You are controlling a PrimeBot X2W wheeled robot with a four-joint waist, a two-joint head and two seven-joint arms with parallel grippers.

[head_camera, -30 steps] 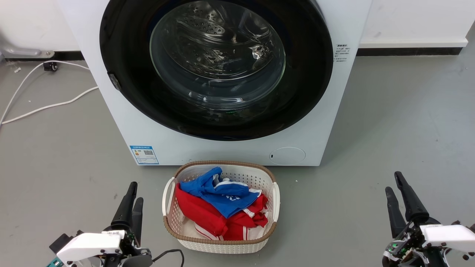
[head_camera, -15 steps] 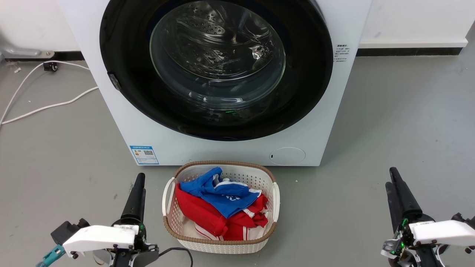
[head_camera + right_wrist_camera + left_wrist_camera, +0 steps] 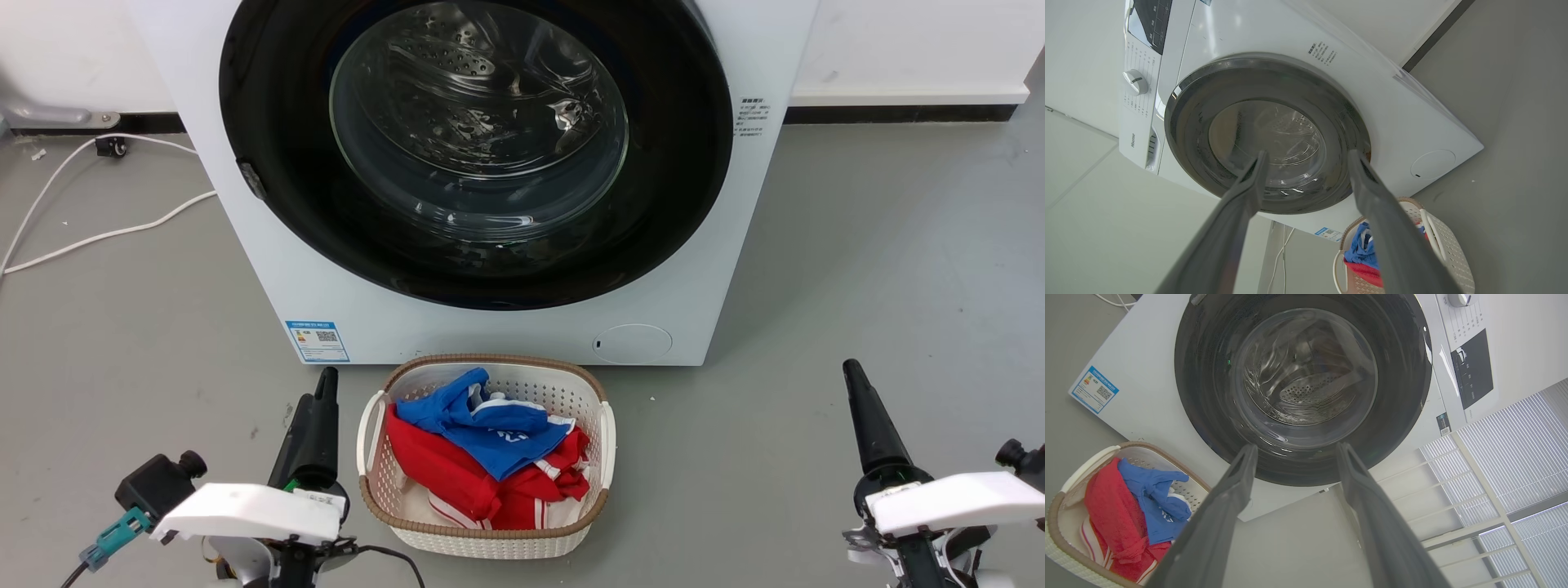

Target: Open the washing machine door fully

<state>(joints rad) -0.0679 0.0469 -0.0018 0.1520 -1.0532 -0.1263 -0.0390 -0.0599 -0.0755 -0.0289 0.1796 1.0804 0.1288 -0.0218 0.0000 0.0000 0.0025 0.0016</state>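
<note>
The washing machine sits dead ahead on the floor, white front facing the robot. The door is shut flat against it, black ring and glass bowl covering nearly the whole face. As far as I can judge, no part of the opening is done yet.

Just in front of the machine's bottom edge is a basket with red and blue clothes, parked right between the two arms.

The left gripper hangs low just beside the basket's left side. The right gripper is further out on the other side, well apart from the basket. Both point up toward the door and both are well short of it, so the door lies up and ahead of them. In the wrist views each one has its fingers spread wide with nothing between them, so both are empty.

The bit that matters is a small grey tab on the door's left rim, about mid height. I reckon that's the pull spot, which would put the hinge on the right, though I can't make out a hinge for sure. If so, the left gripper is the nearer one, with the tab up and a little to its left. The door would then swing out toward the right. The basket might sit under that swing, so it's worth minding.
</note>
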